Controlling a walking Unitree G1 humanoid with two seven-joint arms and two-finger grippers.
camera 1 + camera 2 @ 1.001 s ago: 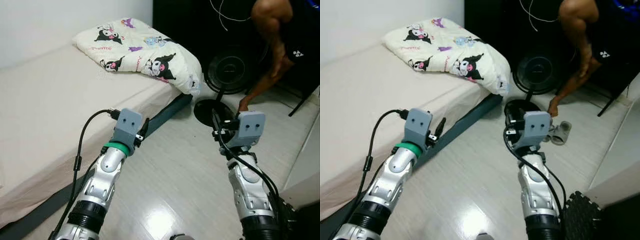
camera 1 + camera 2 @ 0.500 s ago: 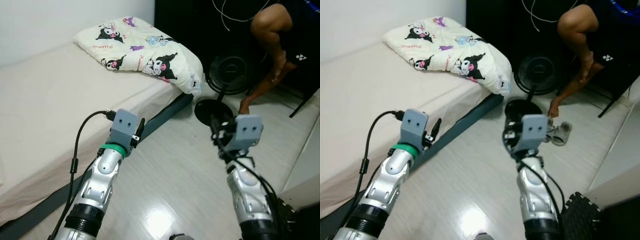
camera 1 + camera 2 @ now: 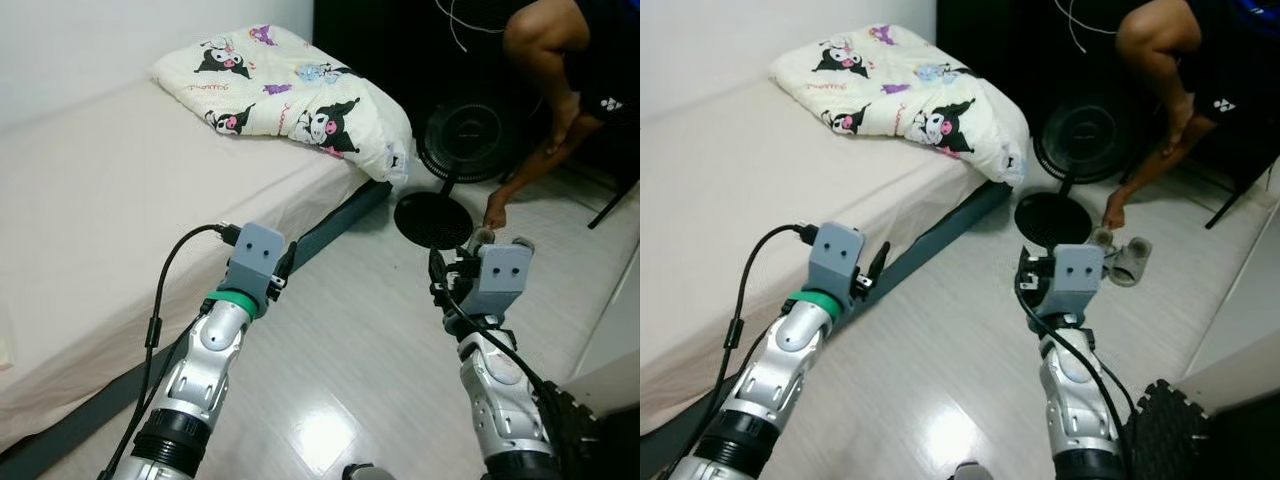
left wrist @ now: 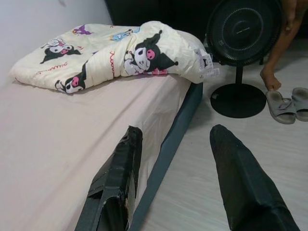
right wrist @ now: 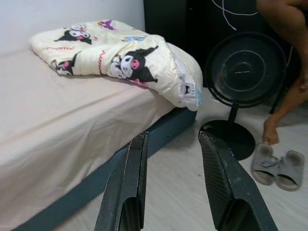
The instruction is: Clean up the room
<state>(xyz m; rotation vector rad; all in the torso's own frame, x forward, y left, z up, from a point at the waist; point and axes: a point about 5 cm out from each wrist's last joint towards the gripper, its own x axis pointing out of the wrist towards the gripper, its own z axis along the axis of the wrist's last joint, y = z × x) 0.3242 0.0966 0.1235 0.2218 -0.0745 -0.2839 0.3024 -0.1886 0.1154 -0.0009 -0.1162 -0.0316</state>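
Both grippers released, holding nothing: left gripper (image 4: 175, 185) over the bed (image 3: 90, 200) edge, right gripper (image 5: 171, 180) over the glossy pale floor (image 3: 940, 340). Puffy cartoon-print quilt (image 3: 290, 95) bunched at the smooth beige mattress corner. Round black fan (image 5: 245, 67) and grey slippers (image 5: 276, 166) on the floor beyond, beside a person's foot (image 5: 270, 131).

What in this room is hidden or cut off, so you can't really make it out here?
- Person: cut off by the head views' top and right edges; just legs and a foot show.
- Fan: top cut off by the top edge in the left wrist view.
- Slippers: partly behind the right hand's mount in the head views.
- Quilt tag: print too small to read.
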